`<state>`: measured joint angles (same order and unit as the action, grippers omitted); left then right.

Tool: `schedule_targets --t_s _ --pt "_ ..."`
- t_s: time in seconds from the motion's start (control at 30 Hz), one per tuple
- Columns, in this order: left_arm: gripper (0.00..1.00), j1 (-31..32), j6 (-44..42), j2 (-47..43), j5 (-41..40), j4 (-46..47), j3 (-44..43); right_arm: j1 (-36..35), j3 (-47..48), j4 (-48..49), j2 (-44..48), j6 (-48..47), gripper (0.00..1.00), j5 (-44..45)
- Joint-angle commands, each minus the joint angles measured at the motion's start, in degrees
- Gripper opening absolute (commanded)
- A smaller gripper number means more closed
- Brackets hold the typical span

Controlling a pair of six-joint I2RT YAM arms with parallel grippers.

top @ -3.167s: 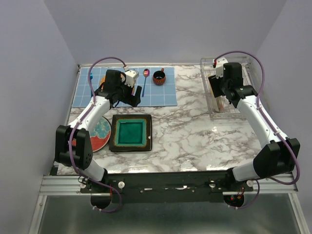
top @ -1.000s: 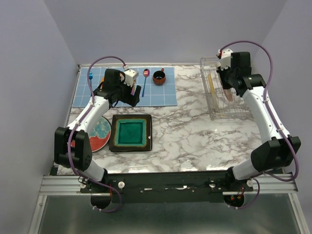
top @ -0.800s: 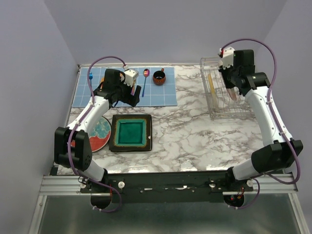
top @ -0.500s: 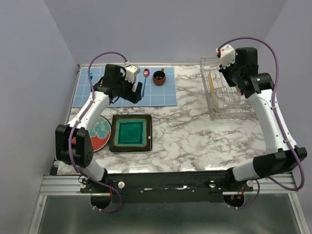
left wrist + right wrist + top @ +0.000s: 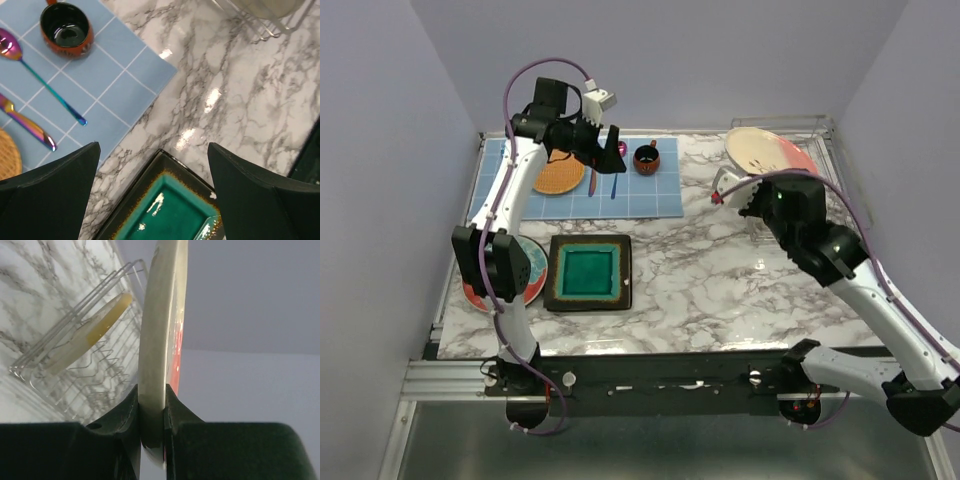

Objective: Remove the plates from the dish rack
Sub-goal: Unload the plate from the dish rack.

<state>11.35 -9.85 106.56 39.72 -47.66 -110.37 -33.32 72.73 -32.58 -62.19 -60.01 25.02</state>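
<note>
Slippage is the risk: the right gripper (image 5: 151,410) pinches only the rim of the cream plate (image 5: 765,152), high above the dish rack (image 5: 107,375); a quick swing could drop it. The left gripper (image 5: 152,150) gapes wide, empty.

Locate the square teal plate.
Top view, left side: the square plate lies flat, nearer the arms than the blue mat, right of the red plate.

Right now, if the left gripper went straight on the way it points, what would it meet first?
The left gripper would probably reach the bare marble table between the blue mat and the dish rack; depth is unclear.
</note>
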Motion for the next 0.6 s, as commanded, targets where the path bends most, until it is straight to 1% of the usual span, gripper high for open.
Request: schedule_targets --t_s 0.0,0.03,0.07,0.1,0.13,0.17,0.2,0.23,0.3,0.37,0.43,0.53,0.57 --pt "0.97 -1.3 -5.3 7.6 12.5 -22.0 -15.6 -7.5 -13.6 21.0 8.7 -21.8 0.01 11.2" --pt "0.97 -1.4 -8.4 10.8 13.3 -25.3 -21.9 -10.6 -16.5 26.0 12.0 -24.9 0.01 12.7" --pt "0.97 -1.9 -9.0 12.4 16.1 -28.0 -24.8 -12.1 -20.1 29.1 13.3 -27.9 0.01 13.1" --pt "0.97 -2.1 -10.0 14.0 17.1 -32.9 -27.6 -13.6 -23.0 31.9 14.8 -33.4 0.01 13.5" --pt "0.97 -2.2 -10.6 16.9 17.6 -34.9 -32.5 -16.3 -28.4 36.6 16.0 -35.4 0.01 14.0" --pt "0.96 -2.3 -11.2 17.9 17.8 -36.1 -33.7 -17.8 -30.4 38.4 17.6 -37.2 0.01 14.4" --pt "0.96 -2.3 -11.2 18.2 18.0 -36.4 -33.5 -19.1 -32.1 39.8 18.1 -39.2 0.01 14.6" --pt "0.96 -2.3 -11.7 17.9 18.7 -36.4 -30.6 -21.2 -34.8 40.9 18.4 -39.7 0.01 15.3" --pt "0.94 -1.5 -13.5 16.8 18.1 -36.2 -26.9 -22.8 -36.8 41.8 18.6 -40.5 0.01 15.9" --pt "0.94 -0.9 -14.2 15.3 17.0 -35.6 -22.5 -24.7 -39.7 44.9 18.6 -41.8 0.01 15.8" --pt "0.94 -0.4 -12.7 13.9 16.4 -32.6 -18.7 -26.2 -41.5 49.9 18.2 -44.7 0.01 15.2" --pt "0.94 0.2 -12.6 14.9 17.6 -32.4 -18.4 -28.3 -44.1 54.8 17.1 -47.2 0.01 14.3" --pt "0.93 0.3 -12.7 15.3 19.4 -32.7 -18.5 -28.6 -44.6 55.9 16.9 -48.0 0.01 14.0"
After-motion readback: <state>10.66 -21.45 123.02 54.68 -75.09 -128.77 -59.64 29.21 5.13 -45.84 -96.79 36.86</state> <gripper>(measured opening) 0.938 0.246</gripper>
